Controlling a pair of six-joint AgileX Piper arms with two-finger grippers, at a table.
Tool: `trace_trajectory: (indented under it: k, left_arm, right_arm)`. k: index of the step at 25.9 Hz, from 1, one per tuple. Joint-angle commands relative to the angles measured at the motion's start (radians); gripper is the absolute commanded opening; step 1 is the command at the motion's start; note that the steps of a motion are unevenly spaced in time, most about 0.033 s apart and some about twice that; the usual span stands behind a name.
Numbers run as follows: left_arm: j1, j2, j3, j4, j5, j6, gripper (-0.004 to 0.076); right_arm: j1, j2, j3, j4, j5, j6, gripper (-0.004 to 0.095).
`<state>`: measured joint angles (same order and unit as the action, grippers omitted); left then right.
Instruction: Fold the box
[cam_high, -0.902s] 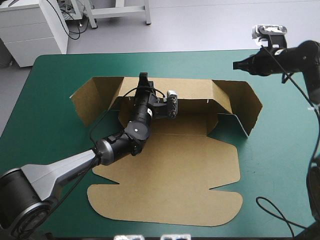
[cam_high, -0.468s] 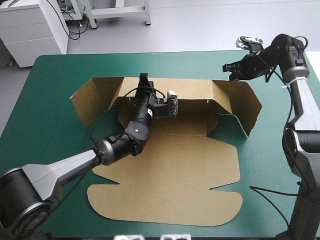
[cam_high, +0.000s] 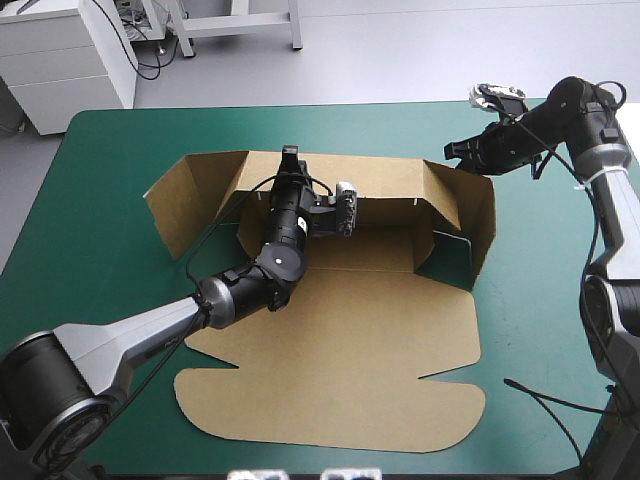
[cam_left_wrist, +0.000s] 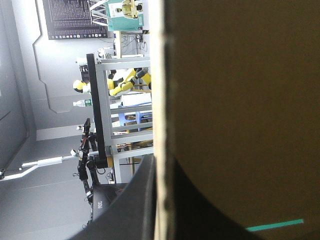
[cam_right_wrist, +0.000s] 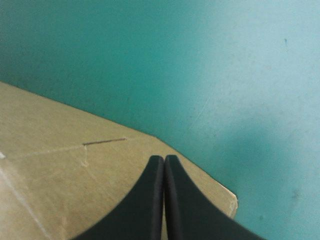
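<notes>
the flat-cut brown cardboard box (cam_high: 340, 350) lies on the teal-green cover (cam_high: 100, 200), its far wall raised. the left black-finned gripper (cam_high: 290, 155) is clamped on that wall. the right gripper (cam_right_wrist: 164, 165), fingers together, pushes against the box's right flap. a glancing push could slip off the flap's edge, and the flap would spring back.

I'm seeing the box (cam_high: 330, 340) showing plain brown board with no print, its cut edge looking paler in the left wrist view. The table cover (cam_high: 90, 200) is reading flat teal-green. The left gripper (cam_high: 289, 153) and right gripper (cam_high: 452, 150) are both showing black. The left arm (cam_high: 150, 340) and right arm (cam_high: 610, 200) are shading from black into grey.
</notes>
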<state>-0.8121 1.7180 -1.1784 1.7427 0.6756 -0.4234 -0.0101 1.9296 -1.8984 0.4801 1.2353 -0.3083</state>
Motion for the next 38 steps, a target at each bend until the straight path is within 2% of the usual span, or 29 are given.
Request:
trace_trajectory:
  k: [1,11,18,22,25,28,30,33,37,38]
  left_arm:
    - [0.000,-0.036,-0.023,0.088,0.044,-0.009,-0.0008]
    - [0.000,-0.036,-0.023,0.088,0.044,-0.009,-0.0008]
    - [0.000,-0.036,-0.023,0.088,0.044,-0.009,-0.0008]
    - [0.000,-0.036,-0.023,0.088,0.044,-0.009,-0.0008]
    - [0.000,-0.036,-0.023,0.088,0.043,-0.011,-0.0008]
    - [0.000,-0.036,-0.023,0.088,0.043,-0.009,-0.0008]
    - [0.000,-0.036,-0.023,0.088,0.043,-0.009,-0.0008]
    - [0.000,-0.036,-0.023,0.088,0.043,-0.009,-0.0008]
    - [0.000,-0.036,-0.023,0.088,0.043,-0.009,-0.0008]
    - [0.000,-0.036,-0.023,0.088,0.043,-0.009,-0.0008]
  right_arm:
    - [-0.002,-0.117,0.052,0.028,0.011,-0.037,-0.0013]
    - [-0.002,-0.246,0.258,0.056,0.009,-0.103,-0.0014]
    - [-0.002,-0.323,0.463,0.245,-0.081,-0.269,-0.0013]
    - [-0.002,-0.353,0.583,0.344,-0.169,-0.403,-0.0014]
    - [-0.002,-0.362,0.674,0.461,-0.217,-0.559,-0.0013]
    - [-0.002,-0.360,0.696,0.468,-0.220,-0.627,-0.0011]
    - [-0.002,-0.360,0.696,0.465,-0.200,-0.652,0.0037]
    - [-0.002,-0.360,0.696,0.461,-0.162,-0.705,0.0159]
    - [-0.002,-0.360,0.696,0.457,-0.131,-0.729,0.0669]
    - [-0.002,-0.360,0.696,0.451,-0.133,-0.722,0.0706]
